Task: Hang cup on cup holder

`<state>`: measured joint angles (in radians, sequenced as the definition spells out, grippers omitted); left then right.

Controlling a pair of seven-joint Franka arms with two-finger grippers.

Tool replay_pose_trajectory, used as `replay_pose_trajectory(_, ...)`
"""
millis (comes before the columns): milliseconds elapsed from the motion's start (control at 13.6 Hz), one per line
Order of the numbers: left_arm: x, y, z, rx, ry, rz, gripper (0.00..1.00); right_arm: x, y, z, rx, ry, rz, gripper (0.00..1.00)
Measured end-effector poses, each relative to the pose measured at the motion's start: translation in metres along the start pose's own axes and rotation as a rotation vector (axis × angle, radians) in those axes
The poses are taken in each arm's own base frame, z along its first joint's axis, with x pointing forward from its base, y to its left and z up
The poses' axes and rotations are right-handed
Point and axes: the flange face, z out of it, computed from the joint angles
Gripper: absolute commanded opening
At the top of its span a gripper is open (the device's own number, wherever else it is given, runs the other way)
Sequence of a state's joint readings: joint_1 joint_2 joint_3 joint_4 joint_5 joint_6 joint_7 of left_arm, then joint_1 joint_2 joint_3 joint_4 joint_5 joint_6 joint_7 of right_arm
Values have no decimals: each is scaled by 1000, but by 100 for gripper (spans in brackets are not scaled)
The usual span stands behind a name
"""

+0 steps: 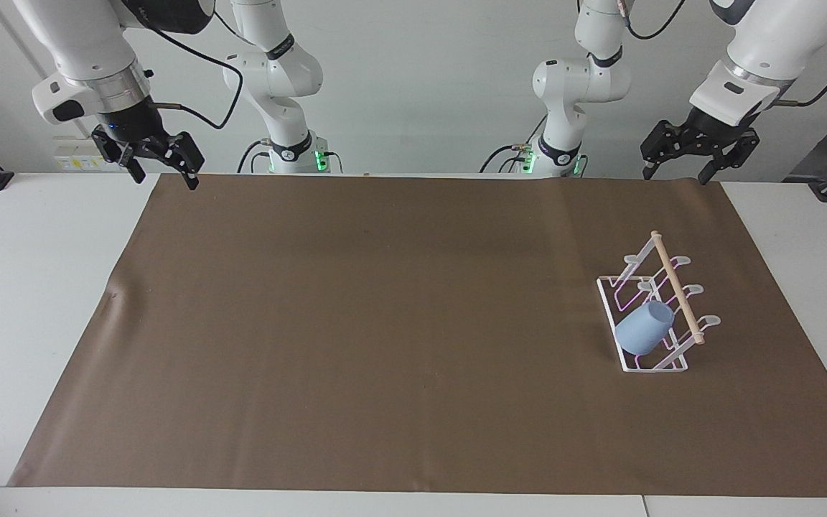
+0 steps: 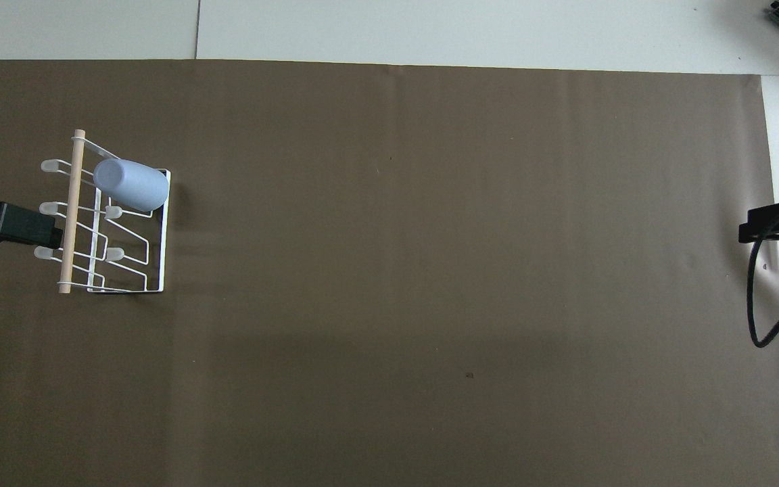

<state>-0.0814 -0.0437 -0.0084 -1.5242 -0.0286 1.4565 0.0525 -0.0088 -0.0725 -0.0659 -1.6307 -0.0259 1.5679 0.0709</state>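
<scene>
Cup (image 1: 643, 328): I see it hung tilted on the cup holder (image 1: 649, 365), toward the left arm's end of the bench.
Left hand (image 1: 678, 169): released, raised, holding nothing.
Right hand (image 1: 162, 170): released, raised, holding nothing.

Even, diffuse overhead lighting; both views sharp. The mat (image 1: 385, 323) shows broad soft shading bands, no glare. The holder (image 2: 153, 270) casts a faint shadow toward the right arm's end.

Left pincer (image 2: 4, 226) partly cut off overhead.
</scene>
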Motion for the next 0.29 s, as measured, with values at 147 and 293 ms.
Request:
replay_pose_trajectory(147,0,-3,0,11,-1,-5,100,0,-3,0,0,0,-6,100)
replay_pose_trajectory(293,0,-6,0,28,-1,-8,100,0,-1,1,0,-3,-2,100)
